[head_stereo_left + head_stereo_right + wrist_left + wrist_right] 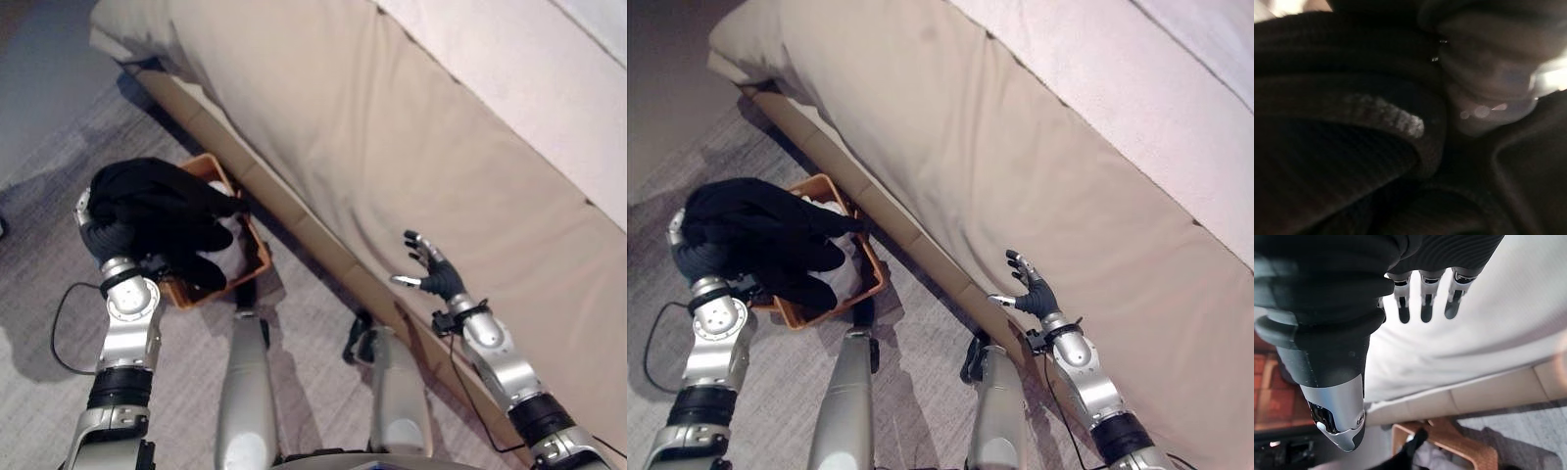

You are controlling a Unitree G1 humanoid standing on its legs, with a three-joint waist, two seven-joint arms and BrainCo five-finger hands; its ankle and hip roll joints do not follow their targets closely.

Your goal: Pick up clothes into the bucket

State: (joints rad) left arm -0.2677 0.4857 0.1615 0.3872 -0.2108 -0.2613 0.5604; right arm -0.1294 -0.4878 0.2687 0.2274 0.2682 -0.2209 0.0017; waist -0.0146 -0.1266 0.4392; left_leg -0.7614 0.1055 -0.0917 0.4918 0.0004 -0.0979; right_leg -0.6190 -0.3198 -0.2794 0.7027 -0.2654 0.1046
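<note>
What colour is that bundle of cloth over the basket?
Black. The garment drapes over the orange basket, clearest in the left eye view.

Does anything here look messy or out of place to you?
One thing: the black garment is bunched over the robot's left hand and droops across the orange basket rim, not fully inside. The basket already holds pale clothes. The right hand hovers open above the beige bed cover.

A grey carpeted floor [313,323] was seen beside a bed [392,147] covered by a beige sheet. An orange basket [257,257], apparently holding pale cloth, was set on the floor against the bed's base.
</note>
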